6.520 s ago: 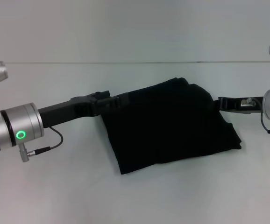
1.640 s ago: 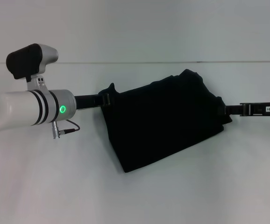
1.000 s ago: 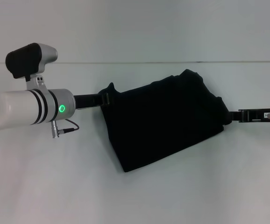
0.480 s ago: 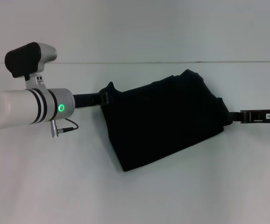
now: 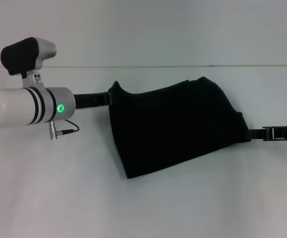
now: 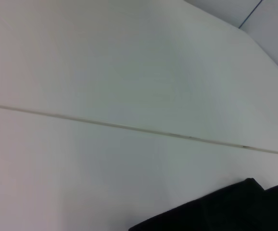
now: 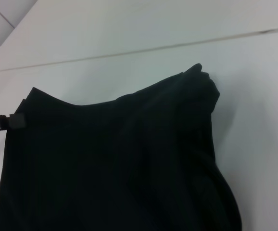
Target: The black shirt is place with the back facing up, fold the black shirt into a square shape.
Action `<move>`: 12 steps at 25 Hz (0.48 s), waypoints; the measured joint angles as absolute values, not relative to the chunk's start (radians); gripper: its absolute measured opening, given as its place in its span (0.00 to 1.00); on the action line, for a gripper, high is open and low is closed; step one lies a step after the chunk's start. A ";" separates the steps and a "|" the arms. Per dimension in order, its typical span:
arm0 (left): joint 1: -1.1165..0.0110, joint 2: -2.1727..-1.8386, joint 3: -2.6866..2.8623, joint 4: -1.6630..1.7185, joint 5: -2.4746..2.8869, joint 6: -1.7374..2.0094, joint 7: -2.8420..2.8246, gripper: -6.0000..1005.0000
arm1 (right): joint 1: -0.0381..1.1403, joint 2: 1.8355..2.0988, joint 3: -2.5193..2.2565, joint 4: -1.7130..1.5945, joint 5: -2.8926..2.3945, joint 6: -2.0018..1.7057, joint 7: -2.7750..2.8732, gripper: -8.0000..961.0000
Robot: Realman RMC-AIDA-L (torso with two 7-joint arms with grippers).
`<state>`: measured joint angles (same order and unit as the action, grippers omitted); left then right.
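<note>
The black shirt is a folded dark mass in the middle of the white tabletop, stretched between the two arms; its upper edge runs from a raised peak on the robot's left to a rounded hump farther right, and its lower corner hangs toward the near side. No lettering shows on it. The left end effector reaches in from the left and meets the cloth at that raised corner, apparently pinching it. The right end effector comes in low from the right edge and touches the shirt's right corner; its fingers are closed on the fabric.
</note>
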<state>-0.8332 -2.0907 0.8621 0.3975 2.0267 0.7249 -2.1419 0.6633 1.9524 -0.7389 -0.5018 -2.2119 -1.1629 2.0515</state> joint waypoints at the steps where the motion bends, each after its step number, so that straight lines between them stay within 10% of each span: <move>1: -0.836 -2.089 0.860 0.398 2.033 0.730 -2.143 0.07 | 0.661 1.951 -0.738 -0.502 -2.213 -1.171 2.054 0.01; 12: -0.863 -2.076 0.854 0.402 2.118 0.759 -2.185 0.08 | 0.641 1.941 -0.738 -0.502 -2.218 -1.216 2.072 0.01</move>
